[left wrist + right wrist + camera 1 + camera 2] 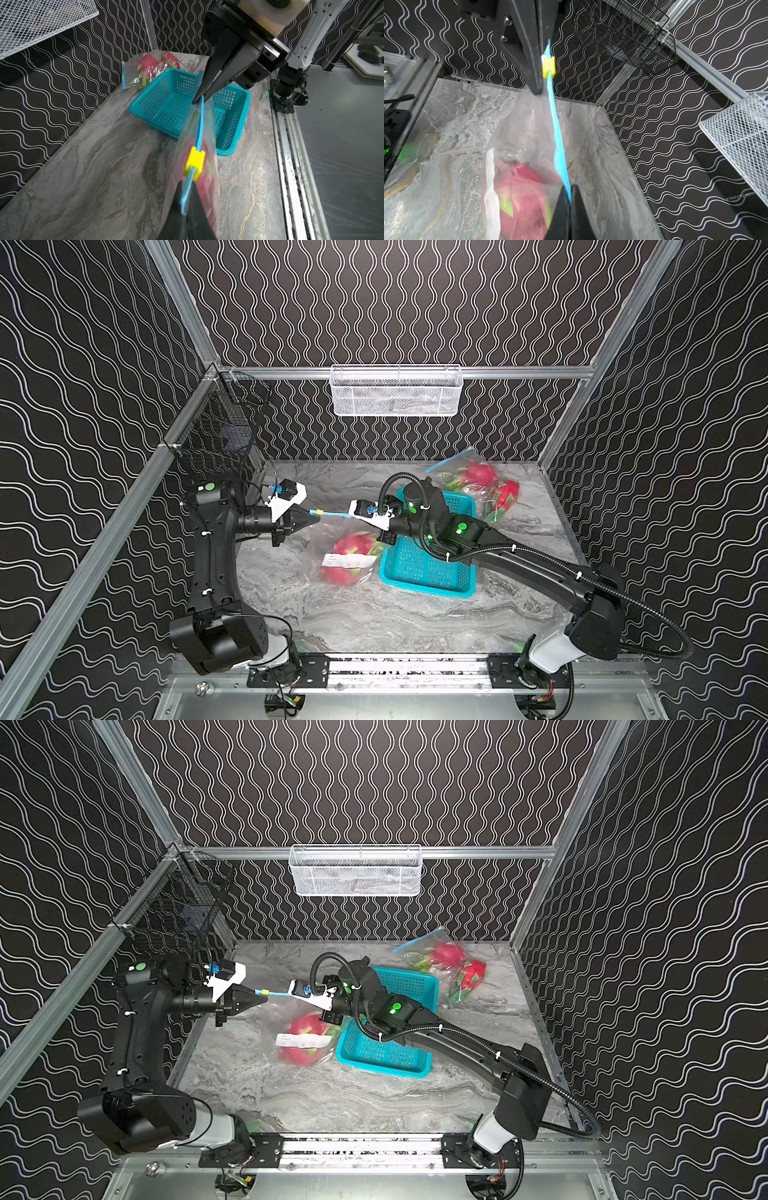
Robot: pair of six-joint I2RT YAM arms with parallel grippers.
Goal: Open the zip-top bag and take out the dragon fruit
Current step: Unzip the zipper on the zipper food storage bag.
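- Both ends of the bag's (pixel 326 535) blue zip strip (pixel 332 514) are pinched, and the strip is stretched taut above the table (pixel 374 614).
- At one end the left pincer (pixel 187 182) is clamped on the strip, just beside the yellow slider (pixel 194 163).
- At the other end the right pincer (pixel 200 99) is clamped on it too.
- Low inside the hanging bag sits the dragon fruit (pixel 353 558), just beside the basket (pixel 424 568).

Teal basket (pixel 415 572) is set on marble tabletop (pixel 374 622); white mesh basket (pixel 395 393) is hung on rear rail (pixel 519 372).
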